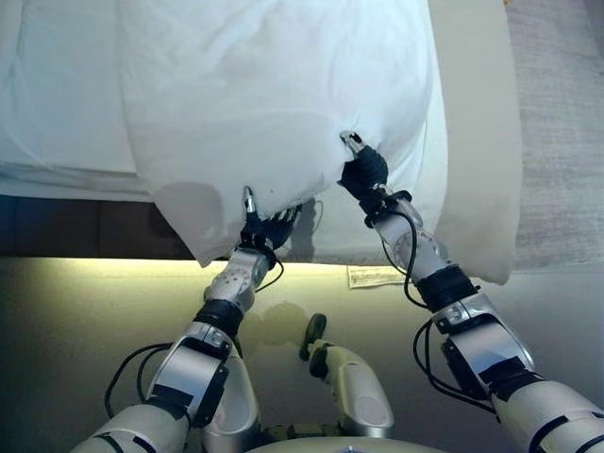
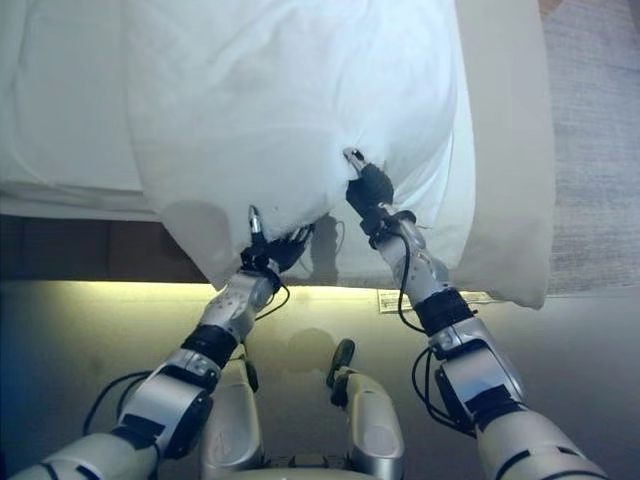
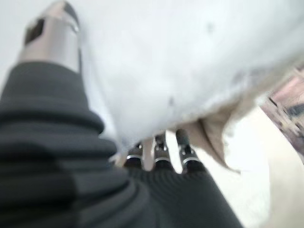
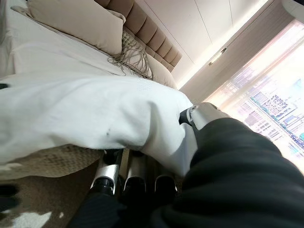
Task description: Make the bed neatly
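A white duvet (image 1: 274, 104) lies bunched along the bed, and its near edge hangs over the foot of the mattress. My left hand (image 1: 262, 226) reaches for that edge at its lower left, with the thumb (image 3: 52, 33) on top and the fingers (image 3: 161, 152) spread open. My right hand (image 1: 363, 172) pinches the same edge a little further right and higher. Its thumb (image 4: 202, 114) presses on the duvet (image 4: 85, 118) and its fingers (image 4: 128, 175) are tucked under it. The duvet's left part lies flatter on the bed (image 1: 57, 104).
A beige bedcover (image 1: 477, 142) shows to the right of the duvet and drapes over the bed's corner. Grey carpet (image 1: 562, 123) lies beyond it. A lit strip runs under the dark bed base (image 1: 85, 231). Beige pillows (image 4: 80, 21) and a padded headboard (image 4: 142, 28) are at the far end.
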Controlling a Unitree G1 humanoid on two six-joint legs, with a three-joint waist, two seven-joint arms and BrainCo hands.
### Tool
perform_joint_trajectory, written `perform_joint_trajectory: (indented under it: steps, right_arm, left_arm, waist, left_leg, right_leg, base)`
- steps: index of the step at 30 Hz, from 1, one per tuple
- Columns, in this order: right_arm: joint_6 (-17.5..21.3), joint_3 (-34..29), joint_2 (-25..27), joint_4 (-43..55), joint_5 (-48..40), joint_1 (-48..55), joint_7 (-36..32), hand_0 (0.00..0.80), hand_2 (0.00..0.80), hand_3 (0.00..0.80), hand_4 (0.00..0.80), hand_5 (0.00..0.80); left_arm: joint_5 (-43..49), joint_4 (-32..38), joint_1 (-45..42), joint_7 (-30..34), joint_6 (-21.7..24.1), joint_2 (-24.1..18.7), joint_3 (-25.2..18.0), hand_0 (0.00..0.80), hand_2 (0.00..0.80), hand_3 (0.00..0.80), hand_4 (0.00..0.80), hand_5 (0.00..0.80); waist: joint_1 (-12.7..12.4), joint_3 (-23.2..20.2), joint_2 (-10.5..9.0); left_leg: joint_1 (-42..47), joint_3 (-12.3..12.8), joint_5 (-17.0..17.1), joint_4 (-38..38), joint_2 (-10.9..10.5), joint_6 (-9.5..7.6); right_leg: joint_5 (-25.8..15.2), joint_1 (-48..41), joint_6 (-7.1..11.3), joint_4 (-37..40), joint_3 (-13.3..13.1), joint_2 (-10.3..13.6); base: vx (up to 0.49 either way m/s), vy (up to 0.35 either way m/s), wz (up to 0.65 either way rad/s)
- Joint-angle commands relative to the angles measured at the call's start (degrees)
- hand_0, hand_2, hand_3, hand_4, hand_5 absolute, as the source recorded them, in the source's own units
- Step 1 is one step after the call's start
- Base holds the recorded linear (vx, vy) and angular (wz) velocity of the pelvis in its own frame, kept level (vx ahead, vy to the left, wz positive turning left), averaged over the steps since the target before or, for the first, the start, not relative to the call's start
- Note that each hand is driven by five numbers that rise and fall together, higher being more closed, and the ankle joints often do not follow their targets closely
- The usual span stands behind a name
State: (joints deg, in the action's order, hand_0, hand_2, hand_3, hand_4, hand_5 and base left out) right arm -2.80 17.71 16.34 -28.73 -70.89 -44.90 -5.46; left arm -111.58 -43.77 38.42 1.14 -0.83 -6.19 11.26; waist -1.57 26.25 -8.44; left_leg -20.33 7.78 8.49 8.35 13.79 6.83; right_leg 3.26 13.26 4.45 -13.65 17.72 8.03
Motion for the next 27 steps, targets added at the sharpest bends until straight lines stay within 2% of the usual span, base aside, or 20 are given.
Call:
perform_joint_trajectory:
  steps: [1,8,13,17,18,19,23,27]
  right_arm:
    - [1.4,-0.7,-0.3,10.9,-0.4,0.3,-4.3,0.800,0.800,0.800,0.800,0.800]
    - [0.9,-1.4,-0.3,11.8,1.2,3.2,-4.5,0.800,0.800,0.800,0.800,0.800]
    - [0.4,-2.5,-0.2,10.4,2.2,5.7,-3.6,0.800,0.800,0.800,0.800,0.800]
    - [-0.3,-3.6,0.4,9.2,4.0,8.3,-3.8,0.800,0.800,0.800,0.800,0.800]
    - [-0.9,-3.8,0.5,9.0,4.7,9.0,-3.8,0.461,0.461,0.461,0.461,0.461]
    - [-1.6,-3.9,0.9,8.6,5.6,9.5,-3.1,0.000,0.000,0.000,0.000,0.000]
    - [-5.0,-4.9,2.6,7.1,7.2,12.3,-3.1,0.000,0.000,0.000,0.000,0.000]
    - [-9.9,-4.6,4.0,6.2,9.4,17.5,-5.3,0.000,0.000,0.000,0.000,0.000]
  left_arm:
    - [-1.4,4.4,5.5,5.4,2.8,0.5,-2.4,0.000,0.000,0.000,0.000,0.000]
    - [-1.4,7.1,5.4,7.9,8.1,-0.3,-5.9,0.000,0.000,0.000,0.000,0.000]
    - [-1.4,8.1,2.4,8.1,13.3,-0.7,-9.1,0.000,0.000,0.000,0.000,0.000]
    - [-1.4,8.6,-0.1,9.4,15.5,-2.4,-11.8,0.000,0.000,0.000,0.000,0.000]
    - [-1.4,8.8,-0.8,9.6,16.3,-2.8,-12.6,0.000,0.000,0.000,0.000,0.000]
    - [-1.4,8.7,-1.4,9.8,17.3,-3.3,-13.6,0.000,0.000,0.000,0.000,0.000]
    - [-1.4,7.9,-3.0,10.4,18.5,-6.4,-17.2,0.000,0.000,0.000,0.000,0.000]
    - [-1.4,6.8,-4.9,10.7,17.4,-9.5,-19.6,0.000,0.000,0.000,0.000,0.000]
  waist:
    - [1.1,-3.4,-1.55]
    - [0.8,-4.0,-2.34]
    - [-0.3,-4.7,-2.74]
    - [-1.2,-5.6,-2.88]
    - [-1.4,-5.9,-2.86]
    - [-1.6,-6.2,-2.84]
    - [-2.0,-7.7,-2.42]
    - [-1.9,-9.5,-2.00]
  left_leg:
    - [-0.7,-0.3,-5.4,3.7,2.2,2.56]
    - [-0.6,-0.8,-5.8,3.4,2.1,2.73]
    - [0.8,-1.6,-6.0,2.4,1.9,2.63]
    - [2.1,-2.1,-6.0,1.4,1.6,2.55]
    - [2.5,-2.3,-6.0,1.2,1.5,2.56]
    - [2.9,-2.4,-6.0,1.0,1.4,2.61]
    - [5.1,-2.6,-5.9,-0.5,1.0,2.69]
    - [7.5,-2.6,-5.7,-2.3,0.6,2.64]
  right_leg:
    - [-2.8,0.7,3.96,2.4,-3.2,4.4]
    - [-2.3,0.5,3.90,2.3,-2.8,4.2]
    - [-2.0,-1.2,3.91,3.0,-1.9,4.2]
    - [-2.0,-3.0,3.96,4.1,-1.3,4.2]
    - [-2.0,-3.6,3.98,4.4,-1.1,4.3]
    - [-1.9,-4.1,3.97,4.6,-1.0,4.3]
    - [-1.6,-6.7,3.99,5.9,-0.5,4.4]
    - [-1.5,-9.0,4.15,7.4,-0.4,4.4]
  base:
    - [0.000,0.000,0.00]
    - [0.004,-0.010,0.00]
    - [0.031,-0.039,0.03]
    - [0.043,-0.041,0.10]
    - [0.056,-0.014,0.12]
    - [0.065,0.006,0.06]
    - [0.077,0.036,0.05]
    - [0.069,0.062,0.06]
